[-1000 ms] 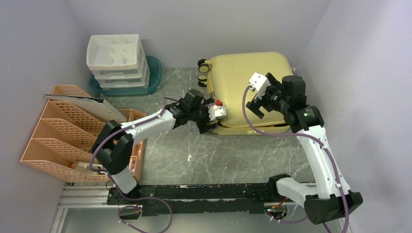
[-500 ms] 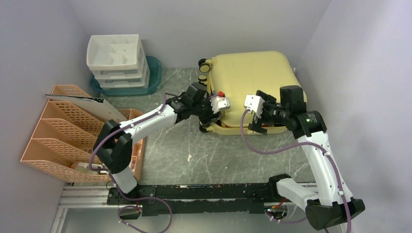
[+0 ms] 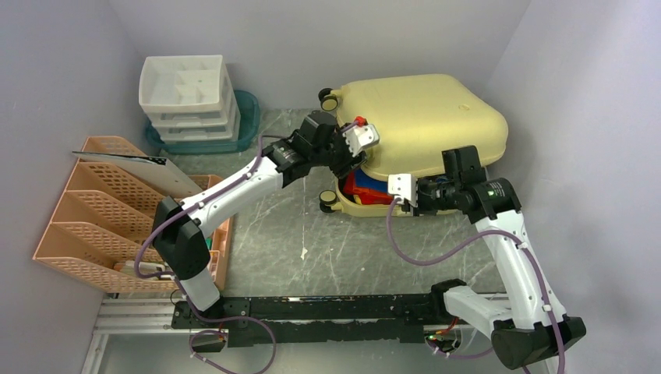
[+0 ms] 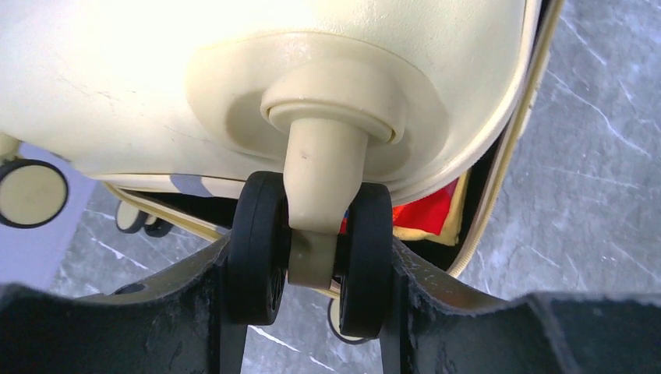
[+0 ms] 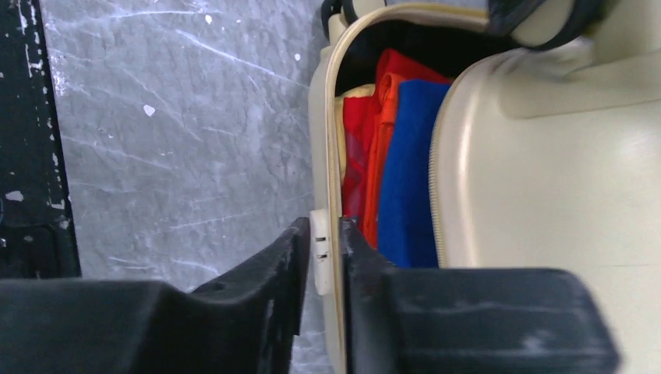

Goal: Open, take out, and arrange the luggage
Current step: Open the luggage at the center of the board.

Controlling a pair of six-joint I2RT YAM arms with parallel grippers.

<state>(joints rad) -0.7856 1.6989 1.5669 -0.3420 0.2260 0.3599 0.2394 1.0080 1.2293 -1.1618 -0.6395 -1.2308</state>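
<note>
At the desk's (image 3: 312, 234) far right the luggage (image 3: 413, 148) lies with lid (image 3: 436, 109) part-raised over red and blue cloth (image 5: 405, 171), left fingers (image 4: 214, 296) clamped on a lid wheel (image 4: 261, 249), right fingers (image 5: 292, 257) closing over the lower shell's rim (image 5: 334, 140).

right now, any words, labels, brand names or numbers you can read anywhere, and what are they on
None: no word, brand, number or sign reads in any view.
luggage: plain yellow shell, no logo showing.
white drawer unit and orange file rack: no labels visible.
small white tab on the luggage rim: dark marks, too small to read.
</note>
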